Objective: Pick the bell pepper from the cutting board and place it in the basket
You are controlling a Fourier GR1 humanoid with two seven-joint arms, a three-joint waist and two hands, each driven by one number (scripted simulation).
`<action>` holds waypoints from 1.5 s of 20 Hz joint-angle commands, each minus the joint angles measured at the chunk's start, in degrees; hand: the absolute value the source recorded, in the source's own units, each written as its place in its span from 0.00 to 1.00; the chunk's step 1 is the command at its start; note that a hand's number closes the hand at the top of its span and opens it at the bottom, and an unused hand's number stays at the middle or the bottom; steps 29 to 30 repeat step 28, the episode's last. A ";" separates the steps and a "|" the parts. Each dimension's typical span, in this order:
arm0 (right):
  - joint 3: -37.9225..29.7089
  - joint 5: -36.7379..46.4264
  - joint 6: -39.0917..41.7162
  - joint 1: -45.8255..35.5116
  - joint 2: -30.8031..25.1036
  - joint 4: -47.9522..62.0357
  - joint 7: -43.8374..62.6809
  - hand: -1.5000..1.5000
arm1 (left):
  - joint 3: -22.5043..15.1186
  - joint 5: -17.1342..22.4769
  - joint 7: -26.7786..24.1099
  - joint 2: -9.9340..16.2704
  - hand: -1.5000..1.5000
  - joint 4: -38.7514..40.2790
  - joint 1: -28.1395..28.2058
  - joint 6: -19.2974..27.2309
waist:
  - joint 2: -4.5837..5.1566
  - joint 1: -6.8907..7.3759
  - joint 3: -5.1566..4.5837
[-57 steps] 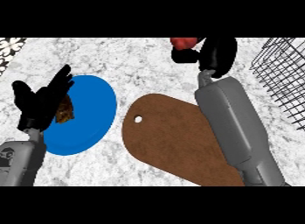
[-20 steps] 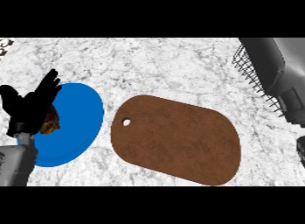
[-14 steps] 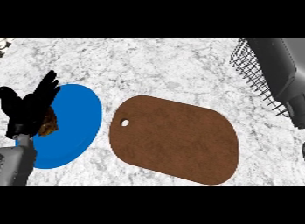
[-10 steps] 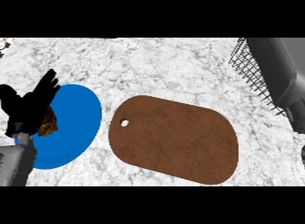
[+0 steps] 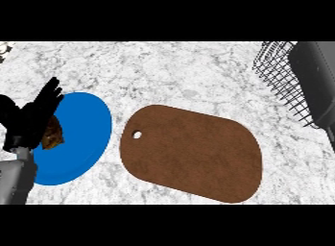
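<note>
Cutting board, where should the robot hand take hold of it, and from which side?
Probably its right edge, approached from the right. The cutting board lies flat and thin, so only an edge can be pinched; its left end, with the hole, sits close to the blue plate.

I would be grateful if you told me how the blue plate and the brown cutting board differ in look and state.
The blue plate is round and glossy, while the cutting board is a brown rounded slab with a small hole near its left end. The plate carries a brown item, partly hidden by the left hand; the cutting board is bare. Both lie flat on the marble counter.
</note>
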 commanded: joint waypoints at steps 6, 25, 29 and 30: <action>-1.95 -2.73 -11.50 3.01 0.48 -2.03 -1.56 0.00 | -0.79 -0.78 1.26 -1.55 0.50 -0.82 -1.46 1.23 | -0.01 0.02 0.03; -0.02 -18.38 -1.21 31.67 7.69 -54.37 0.14 0.00 | 3.15 -0.01 0.75 0.40 0.50 -2.62 6.32 2.00 | -2.67 -6.81 -0.05; 2.85 -19.78 2.70 39.03 9.20 -64.05 0.97 0.00 | 2.92 0.28 1.44 0.05 0.50 -3.93 7.26 1.90 | -2.74 -6.95 -0.08; 2.85 -19.78 2.70 39.03 9.20 -64.05 0.97 0.00 | 2.92 0.28 1.44 0.05 0.50 -3.93 7.26 1.90 | -2.74 -6.95 -0.08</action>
